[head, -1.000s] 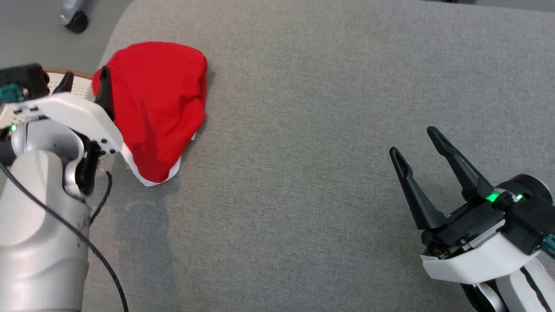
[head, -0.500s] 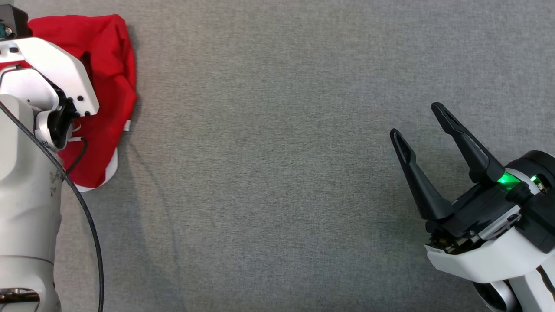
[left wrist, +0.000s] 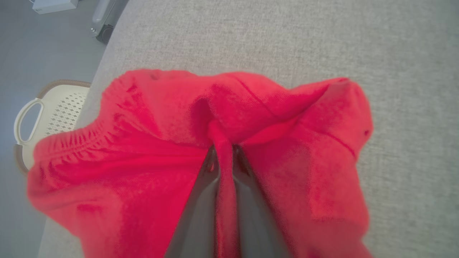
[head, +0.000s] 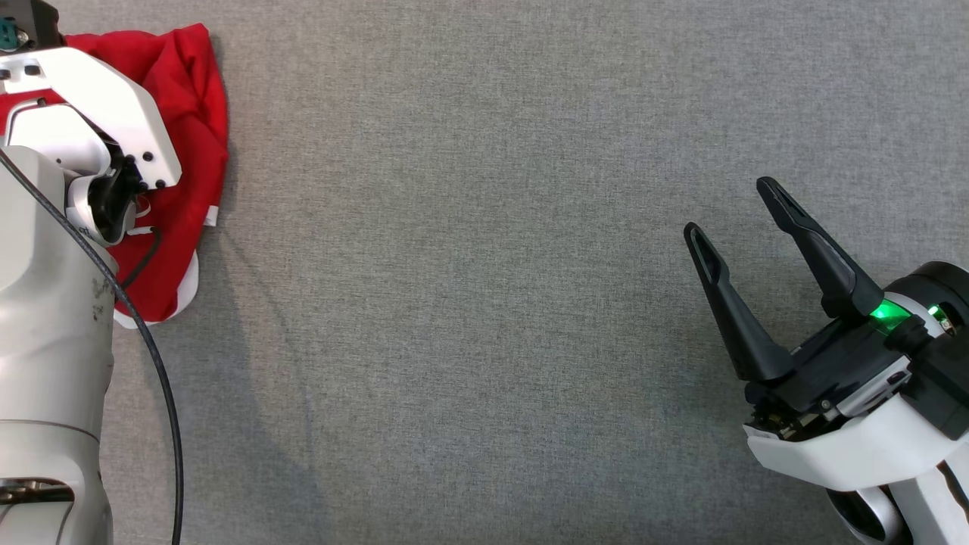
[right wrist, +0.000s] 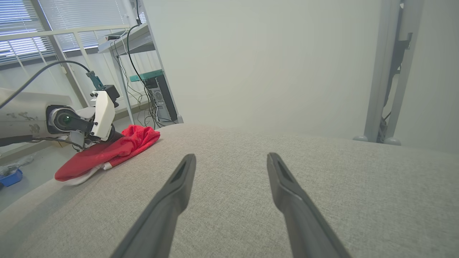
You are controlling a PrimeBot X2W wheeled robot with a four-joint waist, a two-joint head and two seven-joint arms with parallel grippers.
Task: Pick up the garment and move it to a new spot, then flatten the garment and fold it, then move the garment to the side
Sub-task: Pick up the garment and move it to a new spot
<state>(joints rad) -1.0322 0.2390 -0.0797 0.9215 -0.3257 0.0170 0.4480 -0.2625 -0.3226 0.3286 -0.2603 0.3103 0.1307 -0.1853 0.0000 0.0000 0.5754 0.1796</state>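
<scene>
The red garment (head: 193, 113) with a white hem lies crumpled at the far left of the grey cushioned surface (head: 484, 303). In the left wrist view, my left gripper (left wrist: 224, 148) is shut on a raised fold of the garment (left wrist: 150, 143), the cloth pinched between its two dark fingers. The pale left wrist (head: 91, 98) covers those fingers in the head view. My right gripper (head: 728, 208) hovers open at the lower right, far from the cloth, with nothing between its fingers. The right wrist view shows the right gripper (right wrist: 231, 156) open and the garment (right wrist: 118, 148) under the left wrist (right wrist: 102, 114).
A cream perforated basket (left wrist: 53, 111) stands on the floor just past the cushion's left edge, near the garment. A desk with cables and a computer tower (right wrist: 161, 96) stands behind, by the window. The wide grey surface stretches between the two arms.
My left gripper has shut on a fold of the garment, and the cloth has bunched up around it. The head camera shifted, so the scene slid left. The right gripper stays open.
</scene>
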